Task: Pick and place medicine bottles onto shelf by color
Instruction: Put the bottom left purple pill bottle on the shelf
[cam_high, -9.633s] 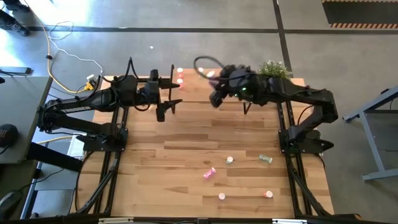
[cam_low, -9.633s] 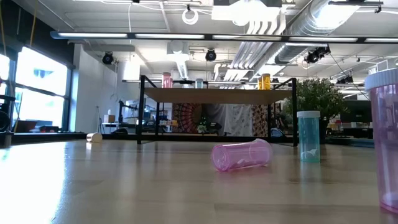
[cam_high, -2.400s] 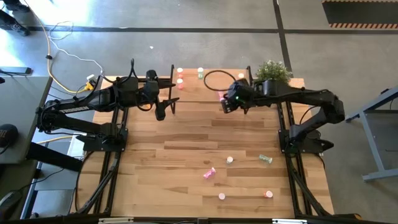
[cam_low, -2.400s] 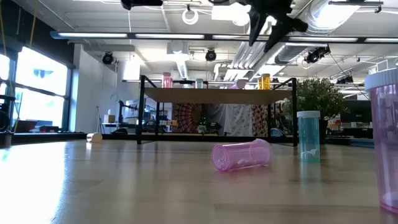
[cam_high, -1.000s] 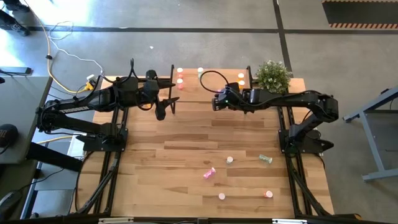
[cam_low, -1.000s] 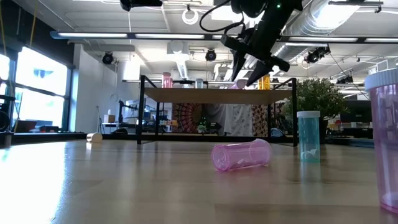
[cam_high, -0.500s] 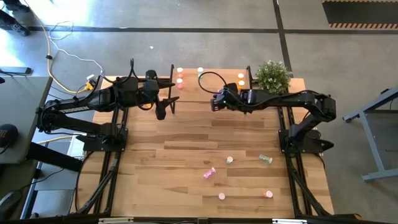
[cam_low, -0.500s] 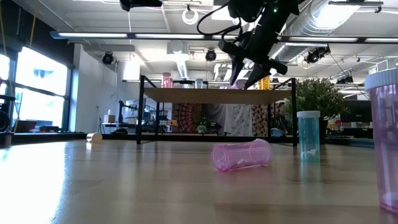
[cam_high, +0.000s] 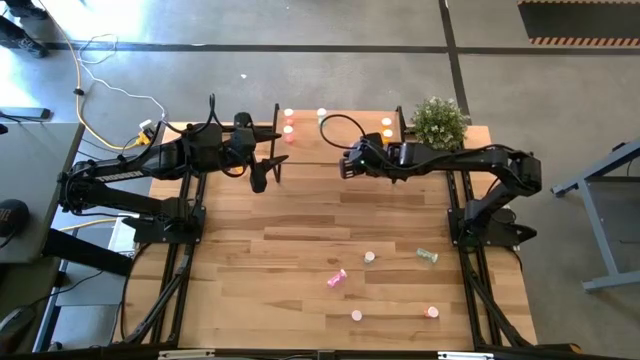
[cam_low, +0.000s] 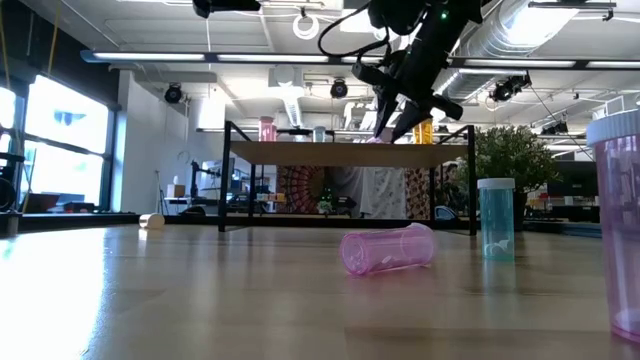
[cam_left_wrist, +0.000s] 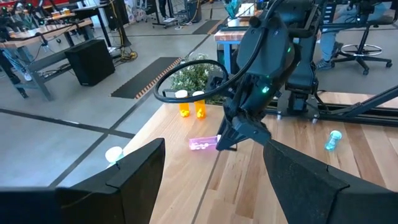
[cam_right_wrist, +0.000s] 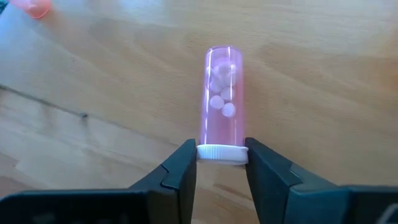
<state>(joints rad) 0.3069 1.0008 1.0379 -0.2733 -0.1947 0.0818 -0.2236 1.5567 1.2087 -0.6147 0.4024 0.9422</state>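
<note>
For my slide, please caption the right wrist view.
Right gripper holding the white cap of a pink bottle lying on the shelf.

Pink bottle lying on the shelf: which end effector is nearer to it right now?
Right. The right end effector has its fingers on either side of the pink bottle's white cap on the shelf. The left end effector hangs well off to the side.

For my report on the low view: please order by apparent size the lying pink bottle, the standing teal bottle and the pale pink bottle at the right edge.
1. Pale pink bottle, though it is nearest the camera and cut off.
2. Lying pink bottle and teal bottle: they look alike, so no ranking.
</note>
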